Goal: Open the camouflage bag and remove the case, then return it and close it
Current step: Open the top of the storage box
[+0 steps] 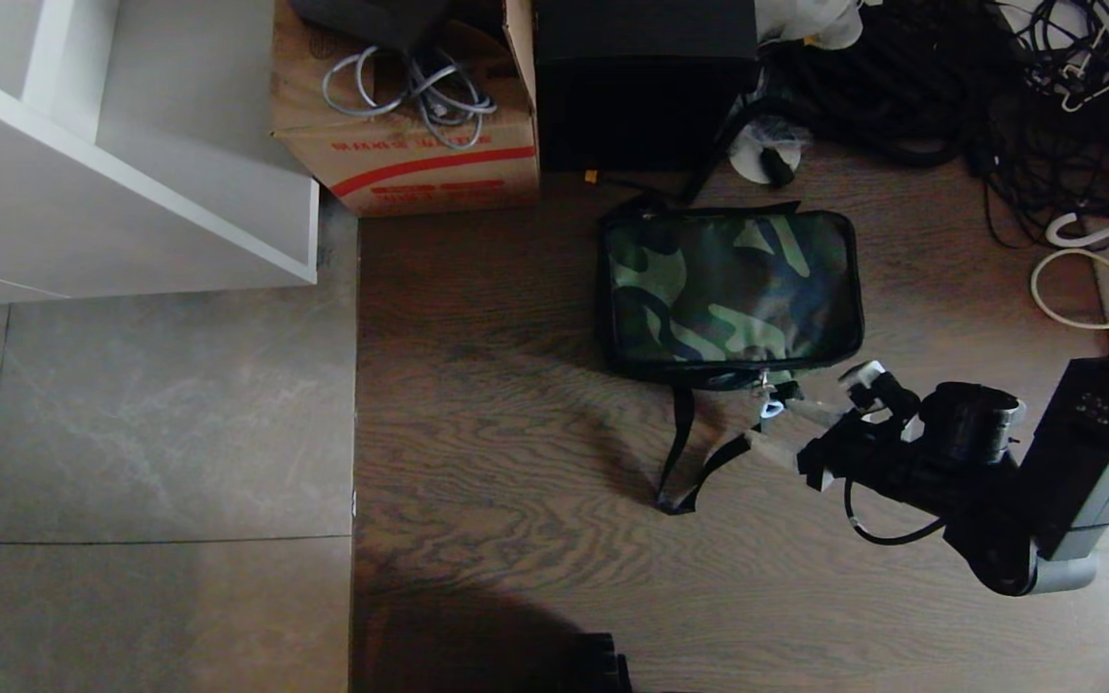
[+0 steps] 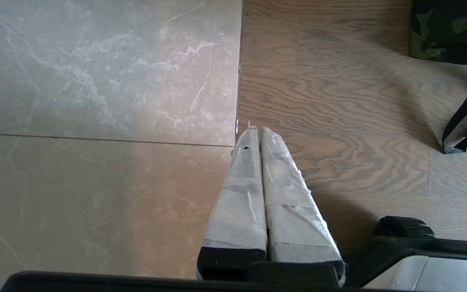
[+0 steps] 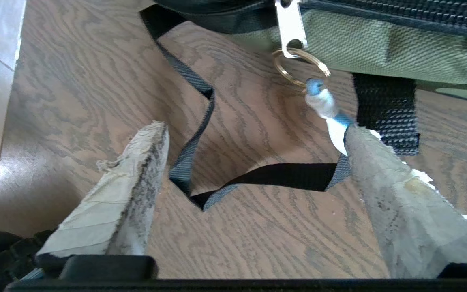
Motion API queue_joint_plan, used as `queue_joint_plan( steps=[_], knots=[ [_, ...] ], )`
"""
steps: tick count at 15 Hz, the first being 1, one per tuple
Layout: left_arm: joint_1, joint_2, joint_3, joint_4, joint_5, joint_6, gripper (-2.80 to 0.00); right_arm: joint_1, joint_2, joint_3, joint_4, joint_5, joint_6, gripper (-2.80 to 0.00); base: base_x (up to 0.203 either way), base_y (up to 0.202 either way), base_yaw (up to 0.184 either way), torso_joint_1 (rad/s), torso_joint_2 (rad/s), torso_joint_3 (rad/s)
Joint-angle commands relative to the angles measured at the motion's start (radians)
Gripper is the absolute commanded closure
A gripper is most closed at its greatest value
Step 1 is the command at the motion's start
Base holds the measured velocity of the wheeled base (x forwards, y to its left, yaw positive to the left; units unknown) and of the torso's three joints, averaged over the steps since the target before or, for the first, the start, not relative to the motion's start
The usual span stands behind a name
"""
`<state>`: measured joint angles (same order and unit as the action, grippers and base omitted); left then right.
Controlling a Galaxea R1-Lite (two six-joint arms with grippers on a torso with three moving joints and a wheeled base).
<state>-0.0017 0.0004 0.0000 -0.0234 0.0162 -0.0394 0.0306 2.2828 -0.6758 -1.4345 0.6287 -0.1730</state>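
Observation:
The camouflage bag (image 1: 728,289) lies flat on the wood floor with its lid down. Its zip line (image 3: 420,10) runs along the near side. The case is hidden. My right gripper (image 1: 776,428) is open just in front of the bag's near edge, low over the floor. In the right wrist view, the right gripper (image 3: 255,127) holds nothing. Only the black shoulder strap (image 3: 193,146) lies on the floor under the gap. The zipper pull's gold ring (image 3: 298,67) carries a blue-and-white tag (image 3: 324,101), which ends right at one fingertip (image 3: 359,140). My left gripper (image 2: 258,130) is shut and parked over the floor.
A brown cardboard box (image 1: 410,125) with cables and a tall plain black box (image 1: 641,77) stand behind the bag. Tangled black cables (image 1: 997,87) and a white cord (image 1: 1074,289) lie at the right. A white shelf unit (image 1: 112,144) stands at the left over grey tiles (image 1: 131,433).

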Motion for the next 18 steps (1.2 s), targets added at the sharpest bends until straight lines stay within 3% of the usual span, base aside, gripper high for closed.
queue_joint_plan(
  steps=[1, 18],
  knots=[
    [0.002, 0.000, 0.011, -0.001, 0.001, -0.001, 0.00, 0.000, 0.027, -0.024, -0.010, 0.003, -0.003, -2.80, 0.000, 0.000, 0.000, 0.000, 0.00, 0.000],
    [0.002, 0.000, 0.011, -0.001, 0.001, -0.001, 0.00, 0.015, 0.116, -0.211, -0.035, 0.002, 0.035, -2.80, 0.000, 0.000, 0.000, 0.000, 0.00, 0.000]
  ],
)
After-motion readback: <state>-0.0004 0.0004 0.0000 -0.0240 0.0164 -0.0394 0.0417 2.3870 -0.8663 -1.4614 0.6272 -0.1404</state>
